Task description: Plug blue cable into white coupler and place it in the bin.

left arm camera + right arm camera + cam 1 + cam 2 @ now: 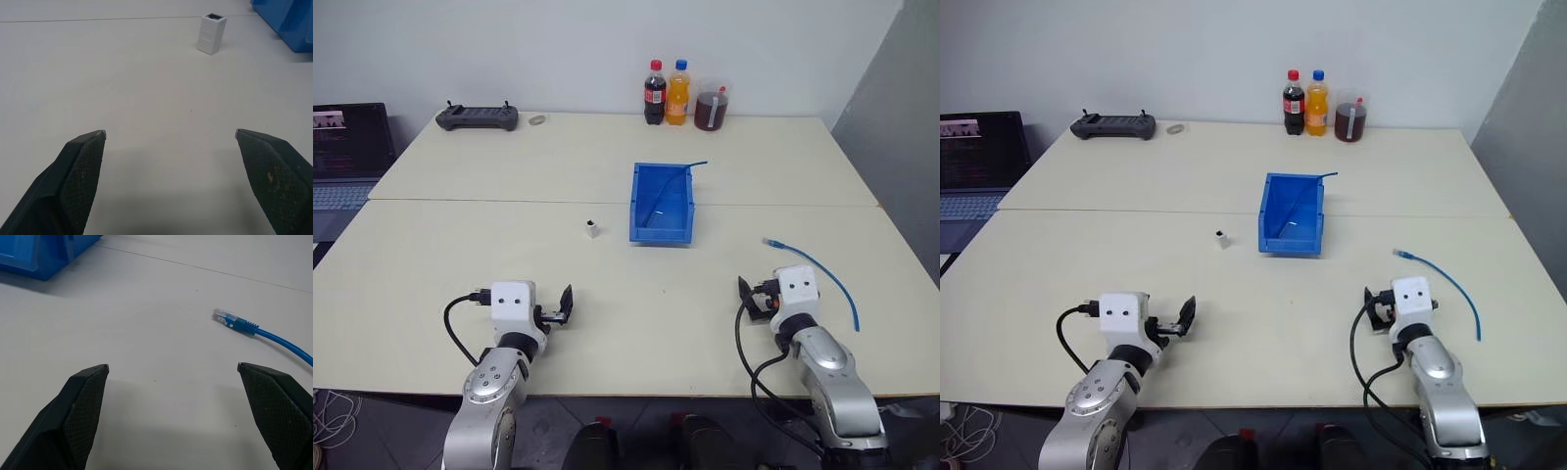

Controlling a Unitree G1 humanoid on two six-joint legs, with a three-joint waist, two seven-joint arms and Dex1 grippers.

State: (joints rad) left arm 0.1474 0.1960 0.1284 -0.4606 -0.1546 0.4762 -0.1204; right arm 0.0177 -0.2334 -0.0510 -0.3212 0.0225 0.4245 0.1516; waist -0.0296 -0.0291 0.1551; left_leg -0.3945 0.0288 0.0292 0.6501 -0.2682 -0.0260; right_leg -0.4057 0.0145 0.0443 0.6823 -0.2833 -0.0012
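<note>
Both hands hover low over the near edge of the bench (460, 245), the left hand (170, 134) and the right hand (172, 367) each with fingers spread wide and holding nothing. The white coupler (593, 229) stands upright ahead of the left hand, just left of the bin (662, 233). The blue cable (822, 269) lies loose on the bench just beyond the right hand, its clear plug pointing toward the bin, well apart from the coupler.

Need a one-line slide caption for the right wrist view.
Open right gripper hovers over the table, short of the blue cable and its clear plug, bin beyond.
</note>
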